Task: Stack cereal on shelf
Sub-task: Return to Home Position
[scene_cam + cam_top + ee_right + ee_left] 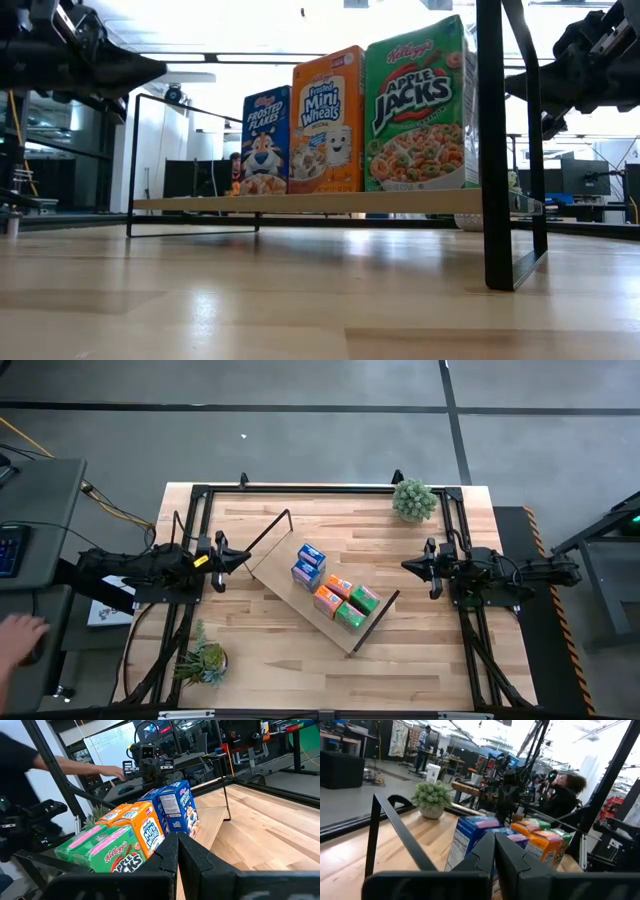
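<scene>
Over at nine o'clock on the striped wooden tabletop (270, 660), the left gripper (494, 847) hangs with its dark fingers pinched narrow. There's nothing between them, and it sits near the shelf's wire end.

Moving in: the long flat light-wood shelf with thin black wire frame ends (275, 565) lies across the middle, slanting from ten o'clock to four o'clock. And it's loaded! The boxes stand upright on it in two rows, touching side to side. The small blue cardboard cereal boxes (309, 562) are toward ten o'clock and the small orange cardboard cereal boxes (333, 593) in the centre. The small green cardboard cereal boxes (357, 606) are toward four o'clock. Each colour is seemingly a pair, back to back. The board's ten-o'clock stretch is bare.

My read: these boxes are light, thin-walled and slick-printed. They'd dent easily and tip quickly, being tall on a narrow base. Take one across its narrow sides about mid-height, gently. The board itself looks stiff.

Out at three o'clock, the right gripper (177, 847) waits, fingers likewise drawn narrow and empty. It's near the shelf's other end, clear of the green boxes.
</scene>
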Tool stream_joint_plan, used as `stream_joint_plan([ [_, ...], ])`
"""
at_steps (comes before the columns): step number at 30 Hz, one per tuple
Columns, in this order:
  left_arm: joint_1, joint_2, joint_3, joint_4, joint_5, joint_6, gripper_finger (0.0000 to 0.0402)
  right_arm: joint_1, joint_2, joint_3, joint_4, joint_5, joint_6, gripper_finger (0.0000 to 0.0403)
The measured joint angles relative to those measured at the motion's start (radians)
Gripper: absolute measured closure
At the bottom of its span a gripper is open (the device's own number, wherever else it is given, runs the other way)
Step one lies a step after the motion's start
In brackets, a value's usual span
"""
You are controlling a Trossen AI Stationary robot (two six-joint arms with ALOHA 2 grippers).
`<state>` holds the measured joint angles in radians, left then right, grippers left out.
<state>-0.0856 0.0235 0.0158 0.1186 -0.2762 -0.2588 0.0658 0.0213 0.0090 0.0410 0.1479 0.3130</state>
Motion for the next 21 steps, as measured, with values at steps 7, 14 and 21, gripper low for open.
stream_joint_plan([
  [7, 0.000, 0.000, 0.000, -0.010, 0.005, 0.000, 0.0398, 0.000, 0.000, 0.000, 0.000, 0.000, 0.000, 0.0402],
  [14, 0.000, 0.000, 0.000, -0.016, 0.005, 0.000, 0.0398, 0.000, 0.000, 0.000, 0.000, 0.000, 0.000, 0.0402],
  [21, 0.000, 0.000, 0.000, -0.017, 0.005, 0.000, 0.0398, 0.000, 0.000, 0.000, 0.000, 0.000, 0.000, 0.0402],
])
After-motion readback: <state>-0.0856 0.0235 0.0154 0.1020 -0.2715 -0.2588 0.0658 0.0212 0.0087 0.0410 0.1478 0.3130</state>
